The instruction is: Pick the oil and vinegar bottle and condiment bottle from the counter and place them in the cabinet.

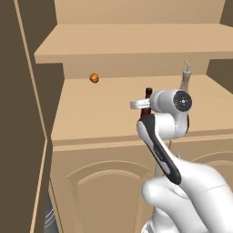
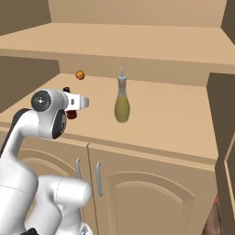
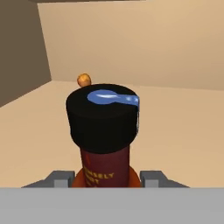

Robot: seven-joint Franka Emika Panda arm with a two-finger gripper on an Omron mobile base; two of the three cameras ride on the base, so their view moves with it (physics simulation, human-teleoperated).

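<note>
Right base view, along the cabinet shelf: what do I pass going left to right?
condiment bottle in the gripper → small orange ball further back on the cabinet shelf → oil and vinegar bottle, standing upright.

My white arm reaches forward, its wrist bent level.

My two-finger gripper [image 3: 105, 177] is closed on the slim dark red-brown sauce bottle with a black cap [image 3: 104, 131], which stands upright between the grey fingers [image 3: 59, 178], its cap rising just above them. The white hand [image 1: 170, 101] sits directly behind the grip.
</note>
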